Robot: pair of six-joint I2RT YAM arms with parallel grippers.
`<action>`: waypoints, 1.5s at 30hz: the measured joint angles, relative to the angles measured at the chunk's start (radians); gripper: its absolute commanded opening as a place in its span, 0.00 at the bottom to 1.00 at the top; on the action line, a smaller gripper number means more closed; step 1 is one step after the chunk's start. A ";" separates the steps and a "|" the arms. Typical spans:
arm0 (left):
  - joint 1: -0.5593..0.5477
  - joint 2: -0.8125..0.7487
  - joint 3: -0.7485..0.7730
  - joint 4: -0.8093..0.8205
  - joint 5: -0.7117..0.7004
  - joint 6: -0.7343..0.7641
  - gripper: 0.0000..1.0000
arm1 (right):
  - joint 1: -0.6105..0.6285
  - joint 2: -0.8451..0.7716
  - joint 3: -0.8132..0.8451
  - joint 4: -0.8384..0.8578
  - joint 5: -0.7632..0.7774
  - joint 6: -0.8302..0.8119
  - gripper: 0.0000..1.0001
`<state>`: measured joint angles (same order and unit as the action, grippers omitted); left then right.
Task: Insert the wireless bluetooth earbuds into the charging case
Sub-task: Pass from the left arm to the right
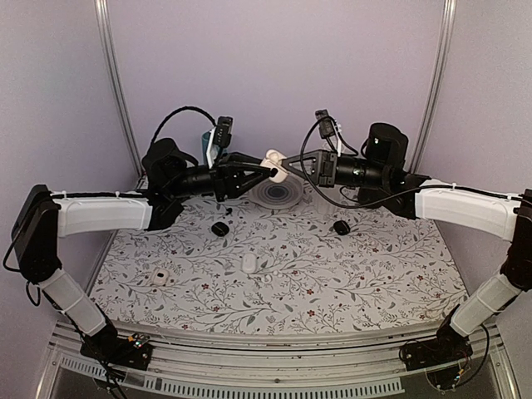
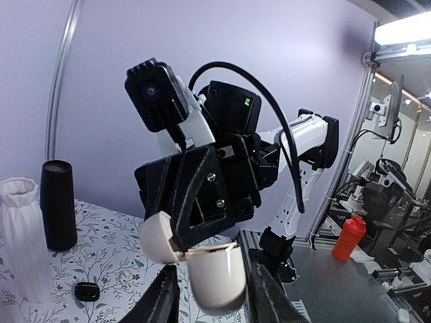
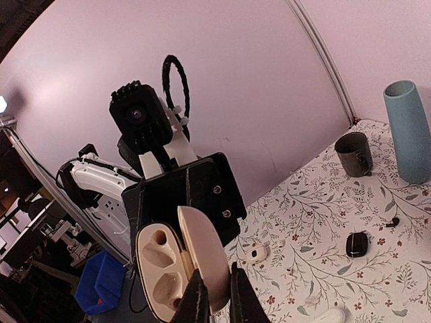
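Observation:
A white charging case hangs open in the air above the far middle of the table. My left gripper is opening around its body. My right gripper is shut on its lid, with the fingers pinching the lid's edge. Both wells of the case are empty. No earbud is in either gripper. A tiny black piece on the table may be an earbud; I cannot tell.
On the floral table lie two black cases, a small open white case and a white pebble-like item. At the back stand a white ribbed vase, a black cylinder, a teal vase and a dark mug.

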<state>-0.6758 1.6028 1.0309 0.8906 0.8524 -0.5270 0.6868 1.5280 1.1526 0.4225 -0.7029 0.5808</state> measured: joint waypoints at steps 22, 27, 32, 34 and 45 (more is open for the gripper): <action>0.004 -0.053 0.070 -0.480 0.026 0.280 0.55 | 0.000 -0.061 0.153 -0.386 0.088 -0.435 0.04; 0.004 -0.058 0.074 -0.521 0.030 0.309 0.52 | 0.004 -0.061 0.188 -0.470 0.088 -0.509 0.04; 0.000 -0.068 0.074 -0.523 0.030 0.316 0.50 | 0.021 -0.060 0.210 -0.527 0.092 -0.555 0.04; -0.002 -0.072 0.074 -0.518 0.030 0.314 0.49 | 0.029 -0.060 0.213 -0.538 0.094 -0.570 0.04; -0.022 -0.073 0.074 -0.484 0.029 0.306 0.45 | 0.041 -0.039 0.236 -0.573 0.101 -0.593 0.04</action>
<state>-0.6979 1.5295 1.1046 0.4068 0.8818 -0.2211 0.7277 1.4887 1.3884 -0.1505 -0.6022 -0.0124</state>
